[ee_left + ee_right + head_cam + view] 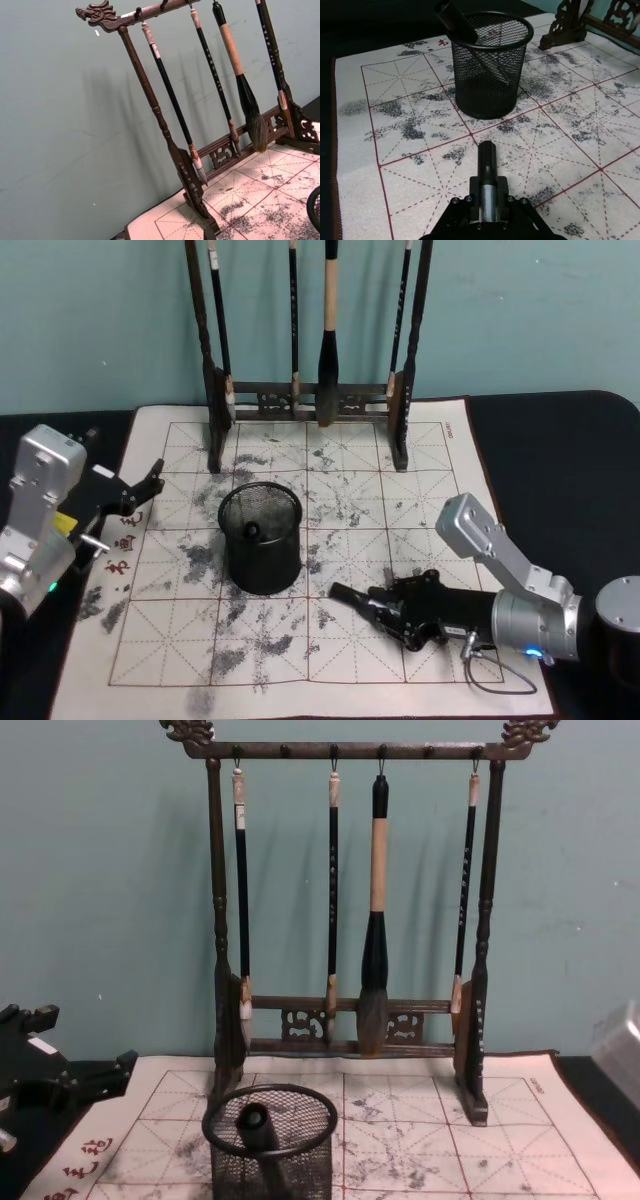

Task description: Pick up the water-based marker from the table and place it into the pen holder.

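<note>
The water-based marker (486, 160), with a black cap and grey barrel, lies low over the mat in my right gripper (487, 200), which is shut on its barrel. In the head view the marker's cap (342, 593) sticks out of the right gripper (385, 607) toward the pen holder (261, 540), a short way to that gripper's left. The pen holder (490, 65) is a black mesh cup standing upright, and another dark marker (456, 21) leans inside it, also seen from the chest as a dark marker (254, 1122) in the holder (270, 1145). My left gripper (148, 486) hangs open at the mat's left edge.
A tall dark wooden brush rack (310, 395) hung with several brushes stands at the back of the ink-stained grid mat (400, 500), behind the holder. The rack (170, 150) rises close in the left wrist view. Dark table surrounds the mat.
</note>
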